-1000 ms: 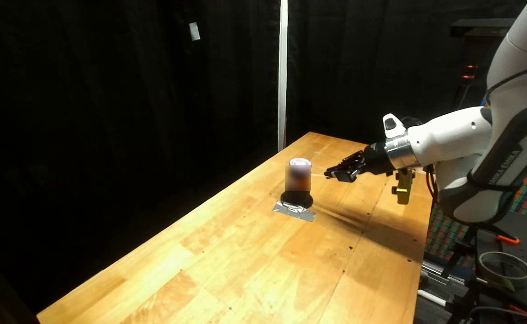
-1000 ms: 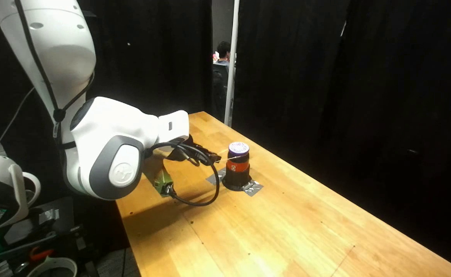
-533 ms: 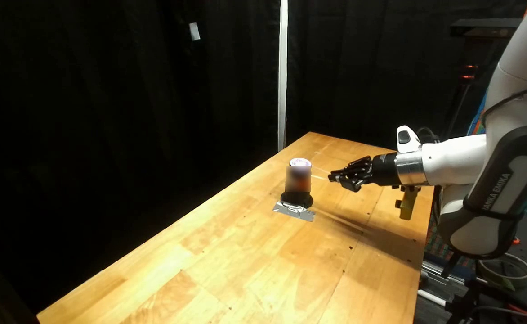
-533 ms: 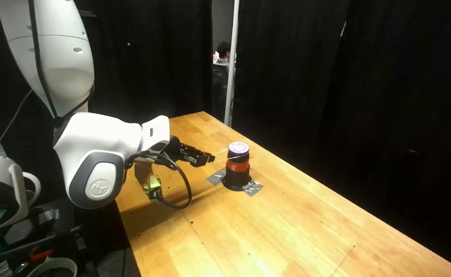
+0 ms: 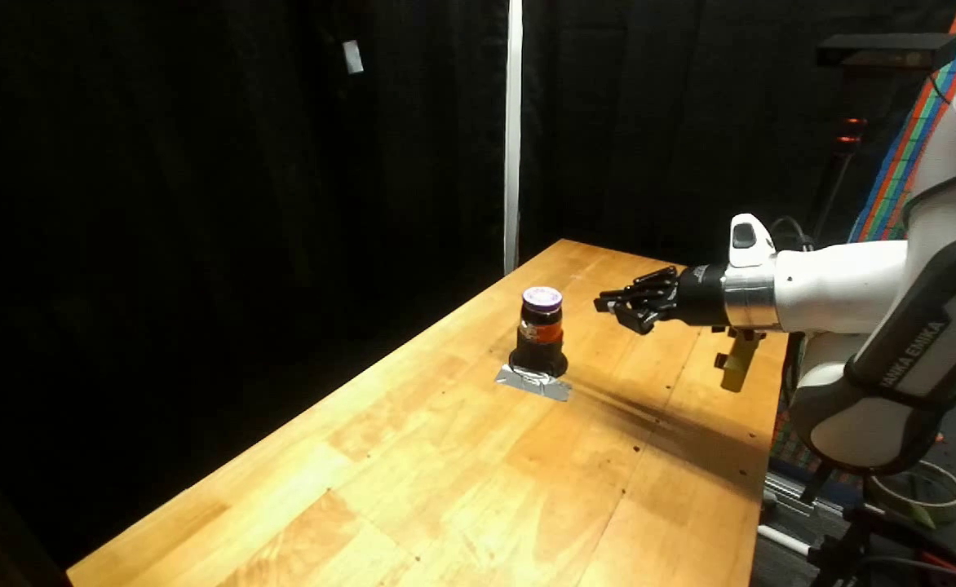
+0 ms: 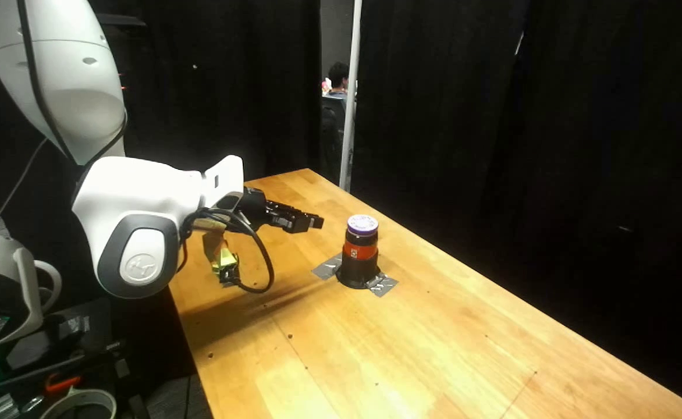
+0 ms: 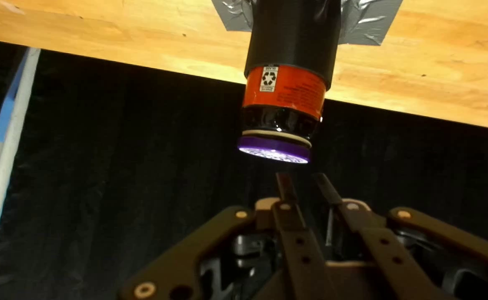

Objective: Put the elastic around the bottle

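Note:
The bottle is dark brown with an orange label and a purple lid. It stands upright in a black holder (image 5: 538,359) on the table, and shows in both exterior views (image 5: 550,332) (image 6: 359,251) and inverted in the wrist view (image 7: 285,89). A thin tan elastic (image 7: 283,135) lies around the bottle just below the lid; it is too small to make out in the exterior views. My gripper (image 7: 302,177) is slightly open, with a narrow gap between its fingertips and nothing seen between them. In both exterior views the gripper (image 5: 600,302) (image 6: 319,222) is apart from the bottle, at about lid height.
Grey tape strips (image 5: 533,382) (image 6: 383,285) fix the holder to the wooden table (image 5: 478,473). A cable loop (image 6: 268,273) hangs below my wrist. A white pole (image 5: 513,139) and black curtains stand behind the table's far edge.
My gripper has drawn back from the bottle and risen a little. Earlier the elastic was stretched between fingertips and bottle; now nothing spans that gap and the elastic sits around the bottle.

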Robot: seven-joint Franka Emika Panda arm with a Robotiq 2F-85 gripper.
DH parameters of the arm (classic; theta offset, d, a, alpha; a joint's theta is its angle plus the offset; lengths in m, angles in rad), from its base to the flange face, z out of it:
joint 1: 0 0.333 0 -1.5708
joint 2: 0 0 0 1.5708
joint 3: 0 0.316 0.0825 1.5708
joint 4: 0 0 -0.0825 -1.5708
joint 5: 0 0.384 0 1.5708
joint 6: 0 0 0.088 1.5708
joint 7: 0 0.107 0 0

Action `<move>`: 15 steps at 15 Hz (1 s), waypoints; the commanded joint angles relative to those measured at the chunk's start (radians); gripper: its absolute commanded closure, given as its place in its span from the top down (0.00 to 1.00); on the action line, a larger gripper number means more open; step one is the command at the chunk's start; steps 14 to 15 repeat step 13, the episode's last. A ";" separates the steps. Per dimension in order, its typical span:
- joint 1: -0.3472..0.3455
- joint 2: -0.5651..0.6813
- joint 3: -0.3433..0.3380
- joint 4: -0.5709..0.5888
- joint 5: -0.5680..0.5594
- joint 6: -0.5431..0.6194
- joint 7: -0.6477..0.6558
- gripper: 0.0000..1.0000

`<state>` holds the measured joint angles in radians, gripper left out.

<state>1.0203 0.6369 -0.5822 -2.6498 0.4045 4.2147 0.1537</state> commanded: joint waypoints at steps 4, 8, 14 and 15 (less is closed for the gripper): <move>0.061 -0.326 -0.207 -0.083 0.043 -0.454 -0.415 0.63; 0.332 -0.300 -0.533 0.017 0.279 -0.817 -0.713 0.95; 0.503 -0.261 -0.747 0.050 0.321 -1.050 -0.765 1.00; 0.503 -0.261 -0.747 0.050 0.321 -1.050 -0.765 1.00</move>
